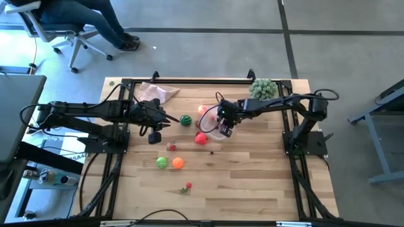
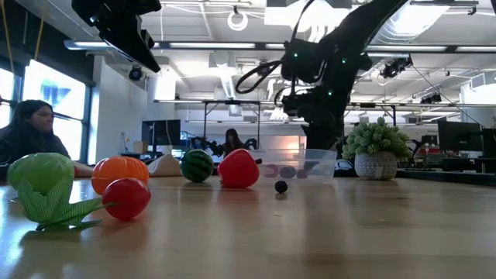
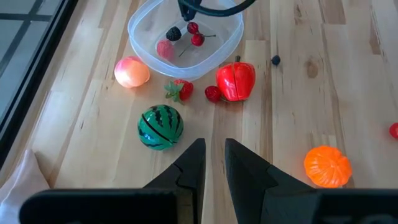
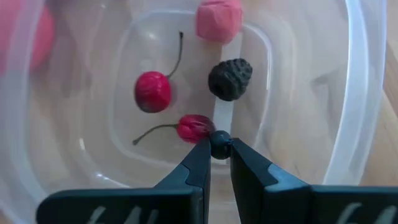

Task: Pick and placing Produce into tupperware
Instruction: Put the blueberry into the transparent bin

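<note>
Tupperware holds cherries; right gripper, clamped on a dark berry, hangs inside; left gripper slightly open.

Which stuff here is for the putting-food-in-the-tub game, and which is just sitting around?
For the job:
- clear plastic tub
- striped green toy watermelon ball
- red toy pepper piece
- orange toy ball
- small dark round berry in the right end effector

Just lying about:
- bushy pale-green potted plant
- beige cloth
</note>
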Tool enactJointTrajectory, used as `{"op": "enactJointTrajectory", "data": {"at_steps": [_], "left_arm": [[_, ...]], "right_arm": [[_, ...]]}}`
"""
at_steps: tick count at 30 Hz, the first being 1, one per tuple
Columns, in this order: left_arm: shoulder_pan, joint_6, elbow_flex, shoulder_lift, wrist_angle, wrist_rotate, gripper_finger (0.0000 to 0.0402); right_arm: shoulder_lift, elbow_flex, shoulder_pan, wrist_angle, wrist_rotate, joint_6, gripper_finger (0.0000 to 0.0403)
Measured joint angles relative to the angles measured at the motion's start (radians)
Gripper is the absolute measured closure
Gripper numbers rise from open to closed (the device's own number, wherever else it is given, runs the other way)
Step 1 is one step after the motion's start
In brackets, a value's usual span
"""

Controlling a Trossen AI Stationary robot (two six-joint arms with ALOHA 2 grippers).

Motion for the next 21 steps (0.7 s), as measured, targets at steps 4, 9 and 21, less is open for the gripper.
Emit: {"op": "enactJointTrajectory", "data": {"at_steps": [4,9,21], "left_arm": [[0.0,0.0,0.0,0.0,0.0,0.0,0.035],[0.0,0.0,0.0,0.0,0.0,0.0,0.035],[0.0,0.0,0.0,0.0,0.0,0.0,0.035]], "right_arm": [[-0.001,0.0,-0.001,0.02,0.0,0.001,0.0368],[-0.004,0.0,0.0,0.028,0.0,0.005,0.0344],[-0.004,0.0,0.0,0.035,-0.003,-0.002,0.0313]]}}
